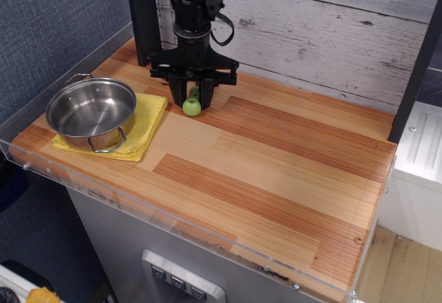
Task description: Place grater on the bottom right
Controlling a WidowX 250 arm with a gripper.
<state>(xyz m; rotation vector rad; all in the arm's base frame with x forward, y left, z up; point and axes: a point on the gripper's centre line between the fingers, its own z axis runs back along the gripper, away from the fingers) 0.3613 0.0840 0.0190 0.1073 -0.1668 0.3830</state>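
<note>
No lettering, label, brand or number can be read anywhere here, not on the pot, the cloth, the counter or the wall.

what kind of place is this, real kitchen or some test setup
Most likely a mock kitchen set up for robot trials, not a real one. A steel pot sits on a yellow cloth on a wooden counter edged with clear plastic, and the arm's pincer is at a toy grater.
</note>
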